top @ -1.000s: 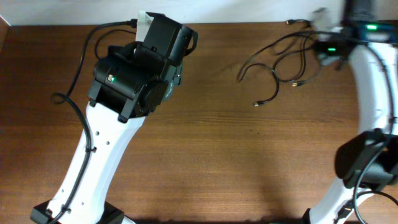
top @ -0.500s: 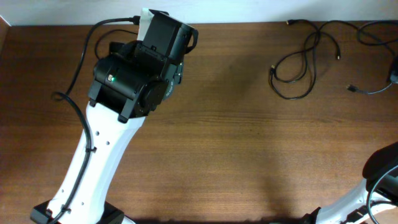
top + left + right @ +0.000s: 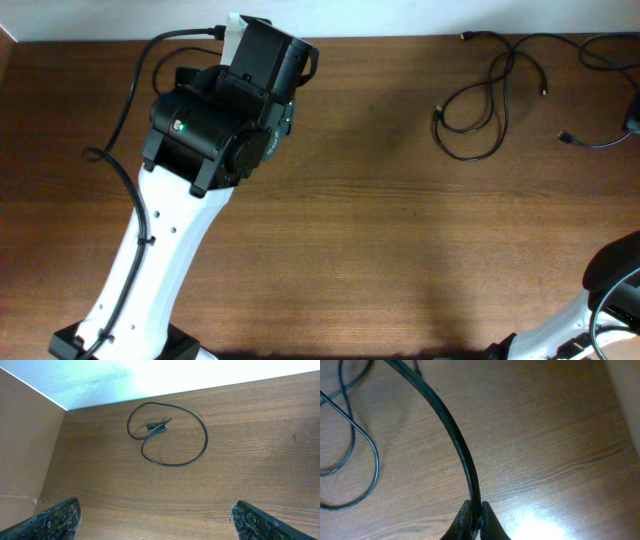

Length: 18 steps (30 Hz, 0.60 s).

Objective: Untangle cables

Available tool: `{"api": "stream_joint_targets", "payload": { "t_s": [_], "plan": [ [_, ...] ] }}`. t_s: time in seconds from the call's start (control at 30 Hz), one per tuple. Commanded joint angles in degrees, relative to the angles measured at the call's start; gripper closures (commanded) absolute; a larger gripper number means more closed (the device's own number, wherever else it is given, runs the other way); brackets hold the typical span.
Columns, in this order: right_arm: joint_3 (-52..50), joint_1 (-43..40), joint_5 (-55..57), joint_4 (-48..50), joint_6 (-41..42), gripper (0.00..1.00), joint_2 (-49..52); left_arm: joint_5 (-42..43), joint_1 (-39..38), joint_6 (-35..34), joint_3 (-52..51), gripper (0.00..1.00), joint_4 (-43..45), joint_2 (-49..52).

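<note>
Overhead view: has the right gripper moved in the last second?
Yes. Against the unmoved left arm, the right gripper, shut on a cable, has swung rightward to the frame's edge.

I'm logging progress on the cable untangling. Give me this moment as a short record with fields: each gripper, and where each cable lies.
left gripper: open, holding nothing, above the table
right gripper: shut on the held cable
held cable: arcs away from the closed fingers, over the wood
looped cable: on the table's far right part, free of both grippers
separate cable: alone in a loop below the left gripper, near the wall
table: brown wood
</note>
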Motion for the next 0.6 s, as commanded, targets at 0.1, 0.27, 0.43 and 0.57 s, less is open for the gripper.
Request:
{"api": "stream_joint_targets", "payload": {
  "t_s": [0.1,0.27,0.43,0.57],
  "plan": [
    [-9.6,-6.6,0.7,6.7,6.7,0.96,-2.0,-0.8,0.1,0.9,-0.1,0.01,0.4,-0.1],
    [-15.1,-8.0,6.5,12.2,12.2,0.96,-2.0,-0.8,0.1,0.9,-0.1,0.01,0.3,-0.1],
    [-19.0,-8.1,13.0,16.7,15.7,0.96,-2.0,-0.8,0.1,0.9,-0.1,0.01,0.5,-0.1],
    [-27.3,-8.8,13.8,25.5,15.9,0.96,-2.0,-0.8,0.1,0.9,-0.1,0.01,0.5,-0.1]
  ]
}}
